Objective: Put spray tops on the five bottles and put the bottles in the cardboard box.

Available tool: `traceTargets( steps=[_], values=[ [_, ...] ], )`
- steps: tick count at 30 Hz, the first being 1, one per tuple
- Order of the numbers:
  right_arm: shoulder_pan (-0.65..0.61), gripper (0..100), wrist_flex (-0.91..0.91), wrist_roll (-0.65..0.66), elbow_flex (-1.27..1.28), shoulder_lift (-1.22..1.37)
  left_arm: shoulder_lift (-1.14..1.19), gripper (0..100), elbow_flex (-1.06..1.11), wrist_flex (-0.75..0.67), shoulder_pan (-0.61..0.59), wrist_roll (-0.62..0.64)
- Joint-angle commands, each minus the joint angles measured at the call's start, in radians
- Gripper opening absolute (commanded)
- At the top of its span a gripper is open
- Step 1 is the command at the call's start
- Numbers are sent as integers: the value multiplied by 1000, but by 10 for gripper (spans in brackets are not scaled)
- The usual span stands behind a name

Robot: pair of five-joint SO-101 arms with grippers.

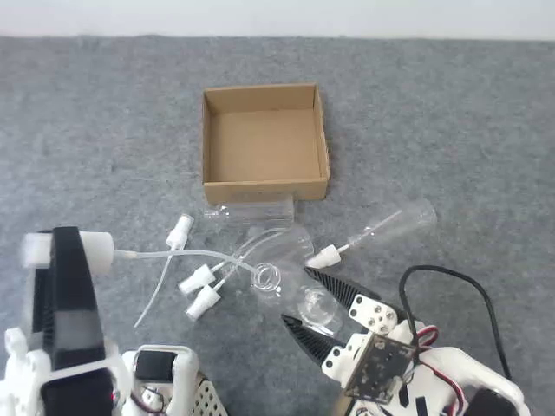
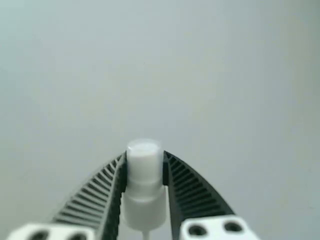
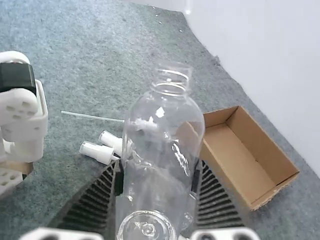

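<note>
Bottle (image 3: 162,130), clear, uncapped, seemingly empty, clamped by right gripper (image 3: 157,170)

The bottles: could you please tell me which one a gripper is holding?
The bottle between the fingers of the right gripper; the others lie on the carpet.

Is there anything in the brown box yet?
Empty. The open brown cardboard box shows only its bare floor, in both the high view and the right wrist view.

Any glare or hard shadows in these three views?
High view: soft, even light, no hard shadows around the box. Left wrist view: spray top in the left pincer evenly lit, no glare. Right wrist view: bright reflections on the bottle in the right pincer.
</note>
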Motion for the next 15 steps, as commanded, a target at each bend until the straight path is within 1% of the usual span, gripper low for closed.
traceTargets(
  steps=[1,4,9,15],
  values=[
    [-8,27,-35,46,-20,-1,-11,12,4,21,-5,-12],
    [-8,27,-68,51,-20,-1,-11,12,5,28,-5,-43],
    [-8,27,-134,51,-20,1,-11,12,8,38,-5,-46],
    [-8,27,-139,51,-20,1,-11,12,10,43,-5,-48]
  ],
)
